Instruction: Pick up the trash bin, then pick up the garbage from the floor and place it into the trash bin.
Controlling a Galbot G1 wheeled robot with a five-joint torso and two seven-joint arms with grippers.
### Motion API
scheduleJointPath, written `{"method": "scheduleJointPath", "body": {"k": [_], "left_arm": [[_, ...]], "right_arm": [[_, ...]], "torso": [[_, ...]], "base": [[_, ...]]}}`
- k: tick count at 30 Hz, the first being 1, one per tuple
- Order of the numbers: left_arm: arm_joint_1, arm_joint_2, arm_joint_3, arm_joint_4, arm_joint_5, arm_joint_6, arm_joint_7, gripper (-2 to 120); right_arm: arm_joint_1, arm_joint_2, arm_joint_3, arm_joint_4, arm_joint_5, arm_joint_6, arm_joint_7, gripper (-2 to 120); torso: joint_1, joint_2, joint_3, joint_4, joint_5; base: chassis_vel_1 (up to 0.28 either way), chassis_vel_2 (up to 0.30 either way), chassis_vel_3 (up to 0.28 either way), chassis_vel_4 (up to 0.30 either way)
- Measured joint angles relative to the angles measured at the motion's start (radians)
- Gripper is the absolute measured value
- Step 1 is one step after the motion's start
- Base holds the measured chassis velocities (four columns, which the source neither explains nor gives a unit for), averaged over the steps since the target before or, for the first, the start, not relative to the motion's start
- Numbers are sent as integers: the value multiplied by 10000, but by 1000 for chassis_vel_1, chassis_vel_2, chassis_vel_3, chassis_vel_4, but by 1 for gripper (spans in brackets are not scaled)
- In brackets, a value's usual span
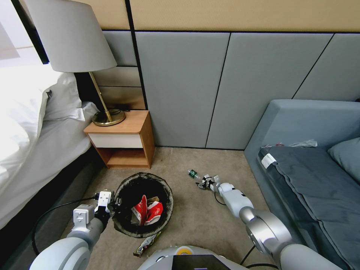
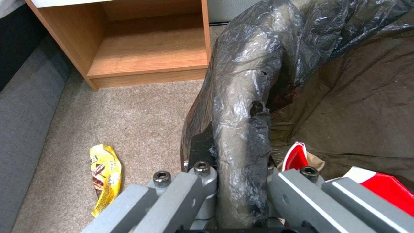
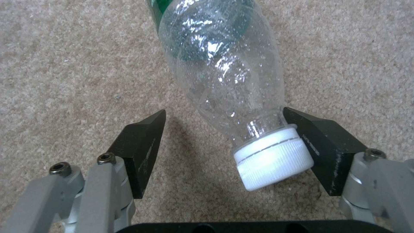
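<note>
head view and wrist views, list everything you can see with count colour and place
trash bin: 1, dark-lined, on carpet by nightstand
cartons: 2, red-white, in bin
bottle: 1, clear, green label, on carpet
wrapper: 1, yellow, on carpet beside bin
nightstand: 1, wood, at wall
lamp: 1, grey shade, on nightstand
bed: 1, white, at left
sofa: 1, grey-blue, at right
left gripper: shut on bin rim
right gripper: open around bottle cap

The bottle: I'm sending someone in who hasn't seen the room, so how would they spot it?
On the carpet between the nightstand and the sofa, the bottle lies beyond the trash bin. The open right gripper straddles its white-capped end. It is clear plastic with a green label.
</note>
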Motion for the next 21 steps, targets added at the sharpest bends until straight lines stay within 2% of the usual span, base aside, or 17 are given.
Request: {"method": "scheduleJointPath", "body": {"k": [12, 21], "left_arm": [[-4, -28, 14, 0, 20, 0, 24, 2], [-12, -21, 17, 0, 19, 2, 44, 2]], "right_arm": [[99, -26, -24, 48, -28, 41, -10, 72], [95, -26, -25, 48, -47, 49, -42, 59]], "torso": [[0, 0, 0, 0, 0], [0, 0, 0, 0, 0]], "base": [[0, 0, 0, 0], [0, 0, 0, 0]]}}
